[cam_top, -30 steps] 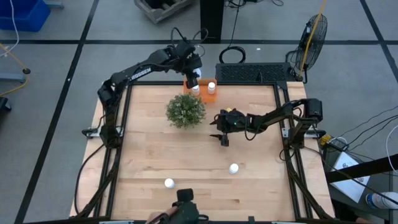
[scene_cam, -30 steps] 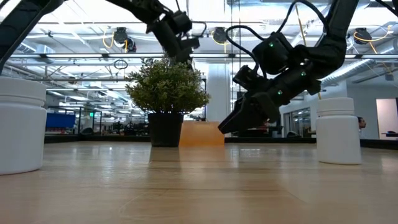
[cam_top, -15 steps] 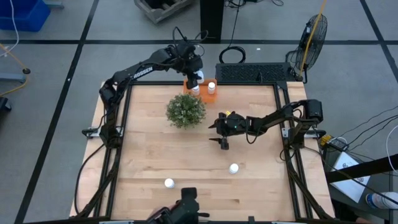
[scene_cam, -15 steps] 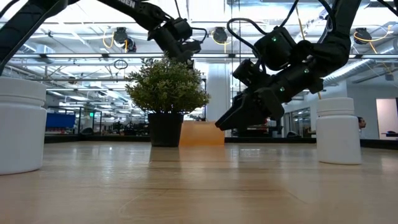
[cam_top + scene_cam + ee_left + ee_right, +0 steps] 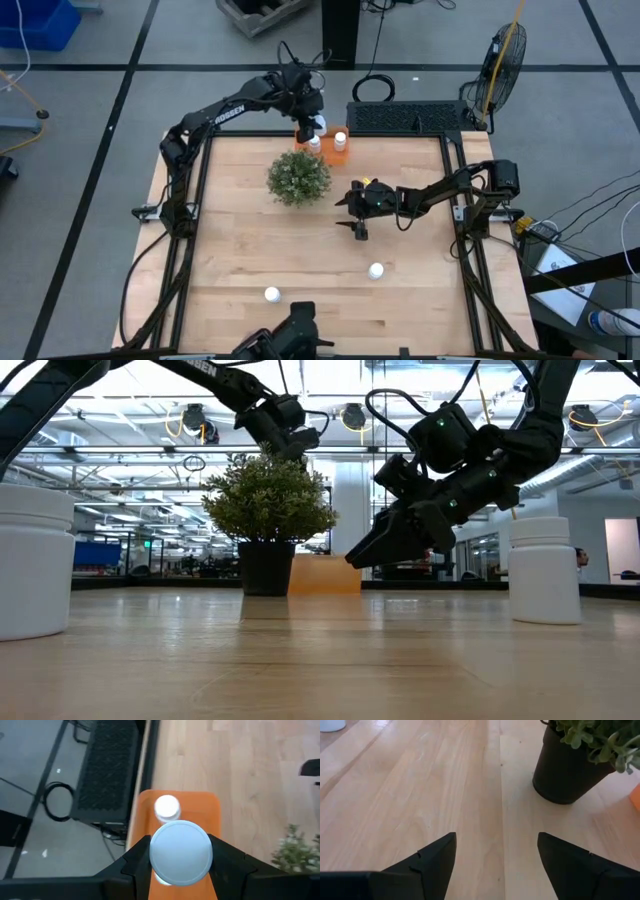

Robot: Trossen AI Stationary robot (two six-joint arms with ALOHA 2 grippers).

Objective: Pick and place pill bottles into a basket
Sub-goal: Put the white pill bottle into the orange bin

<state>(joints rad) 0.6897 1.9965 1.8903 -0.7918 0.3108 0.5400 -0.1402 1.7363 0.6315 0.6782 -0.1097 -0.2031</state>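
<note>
Two pill bottles [image 5: 376,270] are left near on the table [image 5: 240,250]; mid-table the right claw [image 5: 357,224] hangs wide and empty. Far off, a bottle [image 5: 180,852] is gripped in the left claw [image 5: 313,124] over the basket [image 5: 212,807] (two bottles already inside); release is judged next

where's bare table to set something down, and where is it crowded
Bare wood lies left of the plant and between the two loose pill bottles. Crowded: the basket corner, where the left gripper holds a bottle.
</note>
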